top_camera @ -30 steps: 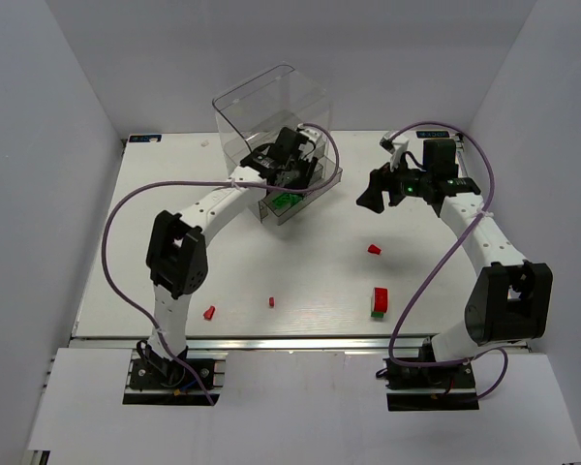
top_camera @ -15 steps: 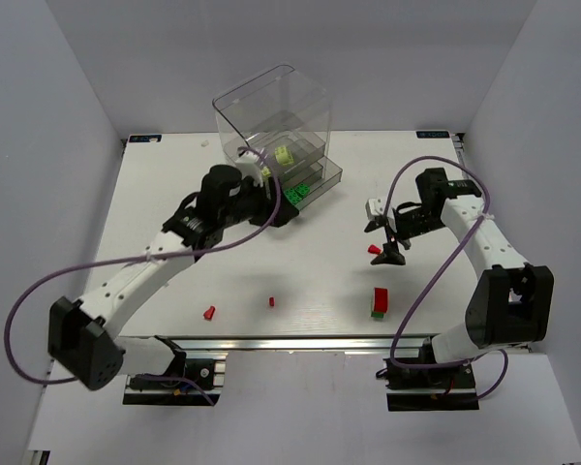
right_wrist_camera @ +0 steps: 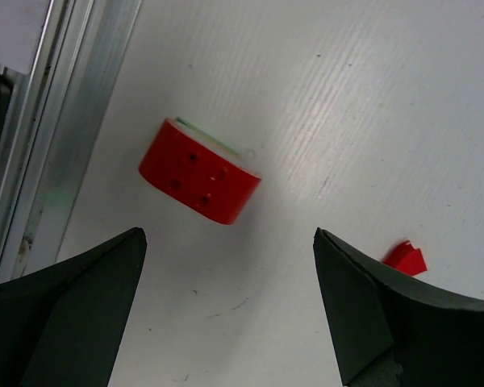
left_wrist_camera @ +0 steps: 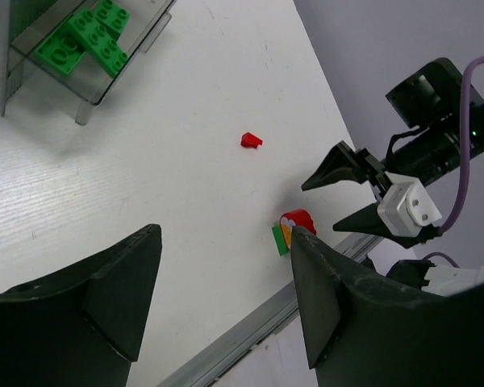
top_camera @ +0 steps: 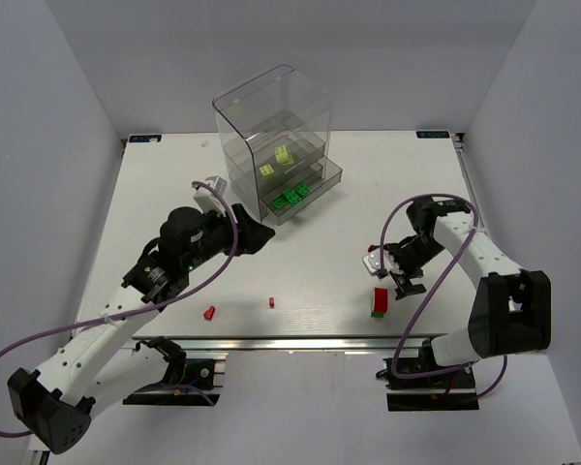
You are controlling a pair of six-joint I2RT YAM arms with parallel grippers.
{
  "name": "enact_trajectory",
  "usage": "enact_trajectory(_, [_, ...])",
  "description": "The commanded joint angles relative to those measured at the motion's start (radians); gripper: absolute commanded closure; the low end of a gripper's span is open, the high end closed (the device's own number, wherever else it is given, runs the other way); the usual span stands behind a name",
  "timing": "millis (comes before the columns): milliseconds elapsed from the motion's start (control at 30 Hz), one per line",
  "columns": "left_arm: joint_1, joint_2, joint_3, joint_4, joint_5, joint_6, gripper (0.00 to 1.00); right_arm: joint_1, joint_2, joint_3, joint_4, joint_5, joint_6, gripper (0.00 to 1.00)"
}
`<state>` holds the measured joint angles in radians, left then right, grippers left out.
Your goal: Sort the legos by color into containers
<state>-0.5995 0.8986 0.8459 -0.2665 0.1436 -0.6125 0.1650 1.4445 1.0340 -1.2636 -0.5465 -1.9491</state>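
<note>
Right claw: jaws wide apart, empty, hovering just beside the red brick. Brick: on the counter near its front edge, a green piece joined to it. Handling: centre over the brick, square jaws to its long sides, then descend. Left claw: apart, empty. Containers: stacked together, far side.
</note>
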Motion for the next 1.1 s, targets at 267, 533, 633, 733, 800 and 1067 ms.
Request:
enact_trajectory(267, [0.000, -0.058, -0.034, -0.051, -0.049, -0.036, 0.25, 0.079, -0.075, -0.120, -0.017, 0.062, -0.890, 0.11])
enact_trajectory(533, [0.000, -0.047, -0.068, -0.004, -0.035, -0.058, 0.25, 0.137, -0.038, -0.109, 0.064, 0.028, -0.820, 0.11])
enact_trajectory(633, [0.000, -0.044, -0.076, 0.001, -0.033, -0.069, 0.25, 0.148, -0.023, -0.112, 0.066, 0.042, -0.824, 0.11])
enact_trajectory(733, [0.000, -0.046, -0.077, -0.003, -0.033, -0.073, 0.25, 0.162, -0.013, -0.135, 0.087, 0.054, -0.829, 0.11])
enact_trajectory(800, [0.000, -0.047, -0.077, -0.011, -0.036, -0.075, 0.25, 0.165, -0.006, -0.140, 0.096, 0.053, -0.824, 0.12])
enact_trajectory(1067, [0.000, -0.040, -0.088, -0.005, -0.035, -0.086, 0.25, 0.174, 0.028, -0.104, 0.061, 0.082, -0.809, 0.25])
